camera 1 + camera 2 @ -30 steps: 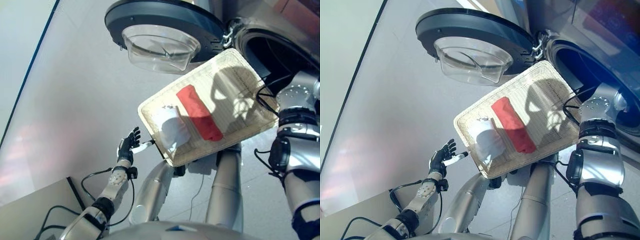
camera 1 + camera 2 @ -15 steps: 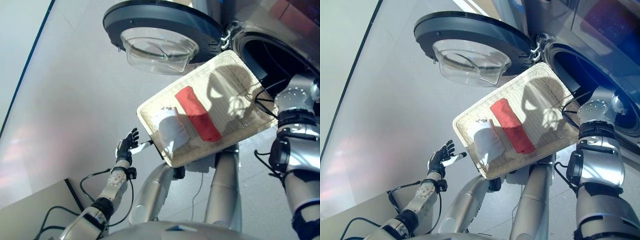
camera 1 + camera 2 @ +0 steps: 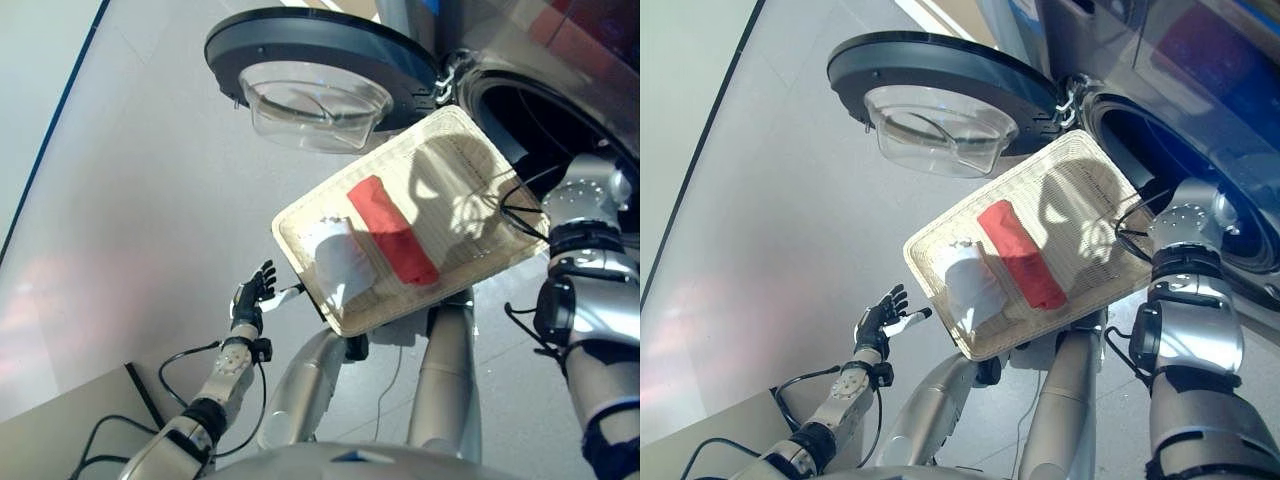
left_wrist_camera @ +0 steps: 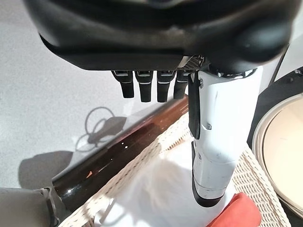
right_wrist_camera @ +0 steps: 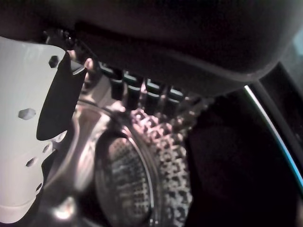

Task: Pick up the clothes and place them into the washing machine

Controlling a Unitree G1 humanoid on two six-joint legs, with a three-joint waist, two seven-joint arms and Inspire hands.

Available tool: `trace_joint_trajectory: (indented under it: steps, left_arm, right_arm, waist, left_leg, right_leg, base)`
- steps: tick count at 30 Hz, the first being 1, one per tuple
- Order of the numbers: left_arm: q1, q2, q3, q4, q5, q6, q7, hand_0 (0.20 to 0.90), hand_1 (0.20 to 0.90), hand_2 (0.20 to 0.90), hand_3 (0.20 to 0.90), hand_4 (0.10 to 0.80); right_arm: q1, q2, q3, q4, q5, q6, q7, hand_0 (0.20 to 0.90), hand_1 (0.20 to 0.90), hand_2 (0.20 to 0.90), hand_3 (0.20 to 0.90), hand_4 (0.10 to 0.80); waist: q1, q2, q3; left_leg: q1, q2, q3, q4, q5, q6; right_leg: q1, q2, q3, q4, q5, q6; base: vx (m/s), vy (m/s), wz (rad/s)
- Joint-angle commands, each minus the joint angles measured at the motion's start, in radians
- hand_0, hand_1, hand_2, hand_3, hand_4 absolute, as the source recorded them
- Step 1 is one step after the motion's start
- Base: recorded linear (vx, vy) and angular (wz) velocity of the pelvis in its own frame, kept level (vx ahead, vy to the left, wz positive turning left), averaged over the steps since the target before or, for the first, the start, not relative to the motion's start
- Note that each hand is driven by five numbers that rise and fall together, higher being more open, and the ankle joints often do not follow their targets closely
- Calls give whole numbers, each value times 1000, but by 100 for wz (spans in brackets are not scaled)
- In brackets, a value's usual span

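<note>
Two garments, a red cloth (image 3: 392,238) and a white cloth (image 3: 337,262), lie side by side in the wicker basket (image 3: 470,165). Left hand (image 3: 254,295) beside the basket's white-cloth corner, fingers straight. Right hand (image 5: 142,47) at the basket's far end, inside the washing machine (image 3: 1160,130) opening; fingers spread.

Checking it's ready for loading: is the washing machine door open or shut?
Open: the washing machine door is swung clear, leaving the dark drum opening exposed.
</note>
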Motion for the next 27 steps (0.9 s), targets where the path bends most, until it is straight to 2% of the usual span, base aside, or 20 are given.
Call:
trace_joint_trajectory:
  steps: [1,8,9,16,24,25,26,27]
  left_arm:
    - [34,53,36,59,-17,-16,26,900,900,900,900,800]
    - [28,48,51,80,-14,-8,21,900,900,900,900,800]
    - [29,49,52,81,-14,-8,21,900,900,900,900,800]
    - [23,44,53,94,-3,1,23,900,900,900,900,800]
    - [18,36,54,81,-2,4,29,900,900,900,900,800]
    - [19,37,55,80,-3,4,30,900,900,900,900,800]
    - [20,36,56,75,-5,4,32,900,900,900,900,800]
    - [19,34,54,75,-2,5,32,900,900,900,900,800]
  right_arm:
    - [-104,-30,108,-122,-61,-81,58,900,900,900,900,800]
    - [-3,115,106,-69,4,-56,129,900,900,900,900,800]
    - [-2,116,106,-70,4,-56,130,900,900,900,900,800]
    - [110,274,135,-96,50,-49,169,900,900,900,900,800]
    - [229,384,183,-144,70,-43,197,900,900,900,900,800]
    - [242,395,187,-147,71,-45,194,900,900,900,900,800]
    - [254,405,189,-156,77,-49,194,900,900,900,900,800]
    - [262,407,183,-140,85,-43,201,900,900,900,900,800]
  waist:
    - [39,-17,-91]
    - [38,-25,-82]
    - [37,-26,-83]
    - [32,-36,-72]
    - [24,-51,-58]
    - [26,-52,-65]
    - [27,-54,-64]
    - [23,-55,-54]
  left_leg:
    - [-27,63,-90,8,18,-156]
    - [-29,66,-93,18,21,-156]
    - [-29,65,-93,18,21,-156]
    - [-33,66,-94,26,24,-154]
    - [-42,65,-94,35,25,-152]
    - [-34,63,-105,40,-5,-156]
    - [-36,63,-105,42,-6,-156]
    - [-49,65,-94,43,22,-150]
  right_leg:
    - [95,70,-75,29,-121,-72]
    - [99,72,-80,33,-123,-78]
    - [100,72,-81,33,-123,-78]
    - [98,71,-86,40,-121,-83]
    - [92,71,-91,44,-117,-86]
    - [99,74,-83,52,-147,-80]
    - [98,74,-82,53,-148,-81]
    - [87,71,-90,50,-119,-87]
  base:
    - [0,0,0]
    - [-9,-6,2]
    - [-13,-4,8]
    - [-9,-2,4]
    - [8,3,3]
    - [107,7,0]
    - [0,0,0]
    - [-117,0,4]
